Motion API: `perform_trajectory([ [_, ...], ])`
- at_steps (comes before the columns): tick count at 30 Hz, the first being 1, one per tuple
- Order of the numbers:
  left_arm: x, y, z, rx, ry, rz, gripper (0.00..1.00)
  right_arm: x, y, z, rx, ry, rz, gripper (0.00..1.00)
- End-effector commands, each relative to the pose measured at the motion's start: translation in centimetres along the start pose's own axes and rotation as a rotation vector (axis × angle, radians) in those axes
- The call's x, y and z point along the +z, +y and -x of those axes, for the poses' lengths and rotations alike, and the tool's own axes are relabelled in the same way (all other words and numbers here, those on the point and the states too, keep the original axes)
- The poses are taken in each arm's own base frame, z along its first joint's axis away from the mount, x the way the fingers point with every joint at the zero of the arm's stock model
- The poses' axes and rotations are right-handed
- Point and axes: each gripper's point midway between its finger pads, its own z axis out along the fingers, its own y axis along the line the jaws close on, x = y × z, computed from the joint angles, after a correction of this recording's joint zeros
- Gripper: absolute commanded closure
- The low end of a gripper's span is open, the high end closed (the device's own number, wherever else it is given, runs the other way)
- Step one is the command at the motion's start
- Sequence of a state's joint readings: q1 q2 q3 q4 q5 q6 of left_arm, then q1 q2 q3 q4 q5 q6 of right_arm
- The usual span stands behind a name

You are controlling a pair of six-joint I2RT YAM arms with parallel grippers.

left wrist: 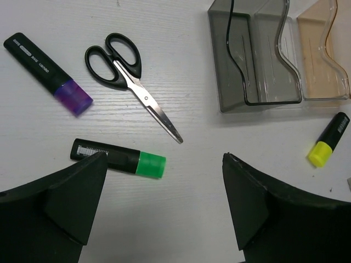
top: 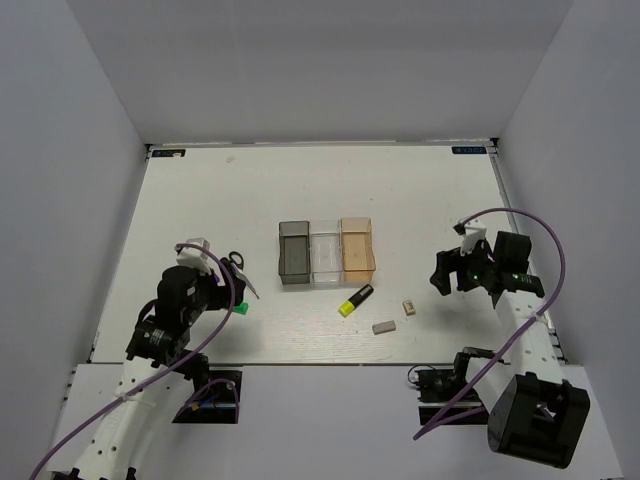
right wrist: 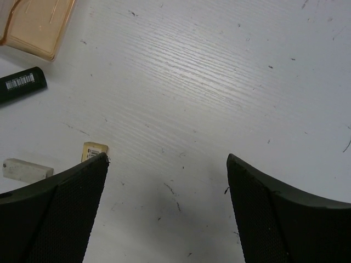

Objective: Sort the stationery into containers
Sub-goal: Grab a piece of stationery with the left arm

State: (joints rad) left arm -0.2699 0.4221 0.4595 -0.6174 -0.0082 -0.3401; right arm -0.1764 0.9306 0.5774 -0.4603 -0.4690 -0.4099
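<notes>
In the top external view, three bins are seen touching in a row at the middle of the table point(top: 200, 200): a dark grey bin point(top: 294, 253), a clear bin point(top: 326, 252) and a translucent orange bin point(top: 358, 248). A yellow-ended highlighter point(top: 355, 299) lies just in front of them, with a beige eraser point(top: 408, 307) and a grey eraser point(top: 384, 327) near it to the right. Black-handled scissors point(top: 240, 272) and a green-ended highlighter point(top: 241, 309) lie left of the bins, partly covered by the left gripper point(top: 228, 292).

In the left wrist view, that gripper's jaws are spread wide and grip nothing. The green-ended highlighter lies on the table below them, its black end partly hidden by one finger. Beyond it lie the scissors, blades together, and a purple-ended highlighter point(left wrist: 49, 74).

In the right wrist view, the right gripper point(right wrist: 167, 159) is likewise spread wide over bare table. The beige eraser is seen just beside one finger, and the grey eraser lies farther left.
</notes>
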Motion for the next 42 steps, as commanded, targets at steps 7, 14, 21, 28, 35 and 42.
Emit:
perform_trajectory([
  [7,-0.6,0.4,1.3,-0.009,-0.038,0.032,0.02,-0.1,-0.6,-0.7,0.034,-0.009,0.011,0.1],
  [14,-0.6,0.4,1.3,-0.013,-0.037,0.036,0.02,-0.2,-0.9,-1.1,0.065,-0.009,0.024,0.36],
  [21,-0.5,0.4,1.2,-0.014,-0.03,0.037,0.02,-0.4,-1.3,-1.4,0.102,-0.018,0.021,0.69],
  [28,-0.3,0.6,0.9,-0.004,-0.019,0.044,0.22,-0.5,-1.7,-1.1,0.106,-0.036,0.014,0.16],
  [35,0.4,2.1,0.2,-0.026,0.022,0.139,0.88,-0.8,-1.0,0.7,0.123,-0.082,0.046,0.71],
  [42,2.2,3.8,-3.1,-0.193,0.282,0.296,0.51,-1.4,-1.2,1.7,0.154,-0.051,0.009,0.46],
])
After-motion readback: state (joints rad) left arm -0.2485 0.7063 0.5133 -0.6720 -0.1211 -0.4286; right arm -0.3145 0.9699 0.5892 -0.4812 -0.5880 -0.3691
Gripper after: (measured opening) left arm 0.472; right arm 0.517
